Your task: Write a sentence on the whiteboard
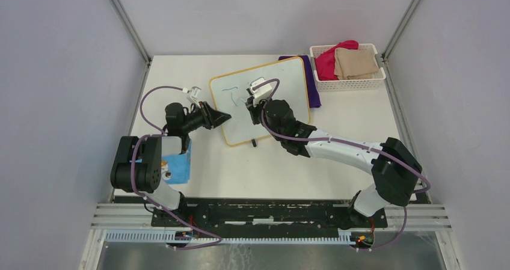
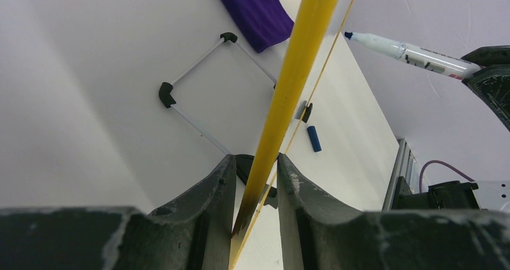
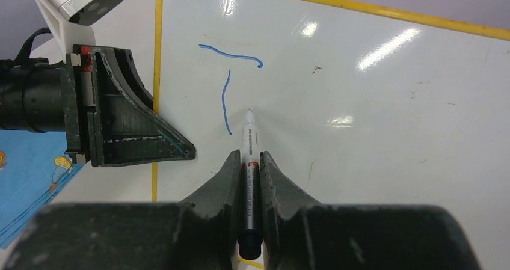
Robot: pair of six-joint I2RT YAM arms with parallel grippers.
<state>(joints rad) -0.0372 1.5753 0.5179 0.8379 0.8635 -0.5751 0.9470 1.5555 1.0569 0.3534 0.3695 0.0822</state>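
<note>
The whiteboard (image 1: 287, 80), white with a yellow-tan frame, lies tilted at mid-table. My left gripper (image 1: 220, 117) is shut on its left frame edge (image 2: 294, 71), which runs between the two fingers (image 2: 255, 162). My right gripper (image 3: 250, 157) is shut on a marker (image 3: 249, 128) pointing away over the board, its tip just right of the blue writing. Of the sentence, two blue strokes show: a horizontal bar (image 3: 231, 56) and a vertical line (image 3: 225, 101) under it, like a T (image 1: 230, 90). The marker (image 2: 409, 53) also appears in the left wrist view.
A white basket (image 1: 349, 85) with red and tan cloths stands at the back right. A purple cloth (image 1: 313, 86) lies under the board's right edge. A blue booklet (image 1: 178, 165) lies beside the left arm. A blue marker cap (image 2: 314, 139) rests on the table.
</note>
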